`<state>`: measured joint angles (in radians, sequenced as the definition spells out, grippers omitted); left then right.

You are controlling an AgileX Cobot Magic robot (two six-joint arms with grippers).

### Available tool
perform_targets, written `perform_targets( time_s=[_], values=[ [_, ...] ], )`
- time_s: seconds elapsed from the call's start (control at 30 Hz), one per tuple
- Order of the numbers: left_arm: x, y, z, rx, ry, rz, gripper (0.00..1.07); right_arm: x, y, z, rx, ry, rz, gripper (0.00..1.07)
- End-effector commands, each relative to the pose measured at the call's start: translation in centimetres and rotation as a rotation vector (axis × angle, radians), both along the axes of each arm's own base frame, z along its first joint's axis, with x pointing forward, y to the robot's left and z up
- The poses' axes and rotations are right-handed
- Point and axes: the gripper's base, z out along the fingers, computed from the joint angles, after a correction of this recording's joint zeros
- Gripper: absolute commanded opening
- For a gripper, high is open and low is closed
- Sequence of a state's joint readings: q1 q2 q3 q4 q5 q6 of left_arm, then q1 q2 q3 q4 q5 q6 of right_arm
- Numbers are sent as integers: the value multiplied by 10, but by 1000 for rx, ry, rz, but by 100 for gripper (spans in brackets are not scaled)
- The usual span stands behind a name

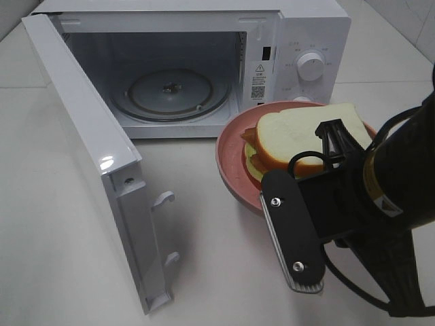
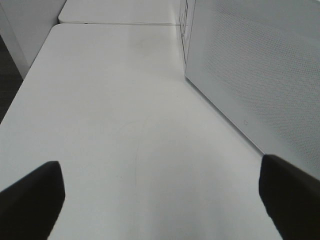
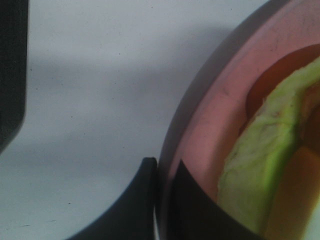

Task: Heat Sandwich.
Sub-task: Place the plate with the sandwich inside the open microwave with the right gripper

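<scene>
Step in hand: judged to be the loading stage, with the plate gripped and the oven standing ready.
Sandwich (image 1: 306, 139): lay on the pink plate (image 1: 228, 159), held above the table (image 1: 54, 258) in front of the microwave (image 1: 306, 41), just outside its open cavity.
Right gripper (image 3: 164, 185): clenched on the plate's near rim, one finger either side of the lip. The plate was off the table.
Left gripper (image 2: 160, 200): released, jaws wide apart, nothing between them. It hung over bare table beside a white dotted panel.
Door (image 1: 88, 136): swung fully open to the left, leaving the opening unobstructed.
Next move: by my judgement, keep the plate level, carry it over the sill and set it centred on the turntable (image 1: 170, 92). A one-sided rim grip invites tilting, so a slow, flat carry was advisable.
Materials: the bread looked soft and spongy, pale on top with a tan crust, over orange and yellow-green layers. The plate was round, smooth and shallow with a raised rim, the turntable clear ribbed glass, and the casing and table glossy white.
</scene>
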<state>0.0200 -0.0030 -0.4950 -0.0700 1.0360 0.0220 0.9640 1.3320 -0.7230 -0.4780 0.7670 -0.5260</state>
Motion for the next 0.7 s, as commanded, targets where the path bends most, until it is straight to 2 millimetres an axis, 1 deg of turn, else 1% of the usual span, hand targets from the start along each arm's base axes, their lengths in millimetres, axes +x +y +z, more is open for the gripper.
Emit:
perform_targets(
  time_s=[0.03, 0.27, 0.4, 0.47, 0.7],
  values=[
    [-3, 0, 0, -5, -28, 4, 101, 8, -3, 1, 8, -4, 95, 0],
    [-3, 0, 0, -5, -28, 4, 101, 18, -7, 1, 28, 1, 193, 0],
    [-3, 0, 0, -5, -28, 4, 101, 25, -13, 1, 23, 7, 246, 0],
    [-3, 0, 0, -5, -28, 4, 101, 29, -19, 0, 3, 25, 302, 0],
    [-3, 0, 0, -5, -28, 4, 101, 38, -32, -2, 15, 69, 402, 0]
  ],
)
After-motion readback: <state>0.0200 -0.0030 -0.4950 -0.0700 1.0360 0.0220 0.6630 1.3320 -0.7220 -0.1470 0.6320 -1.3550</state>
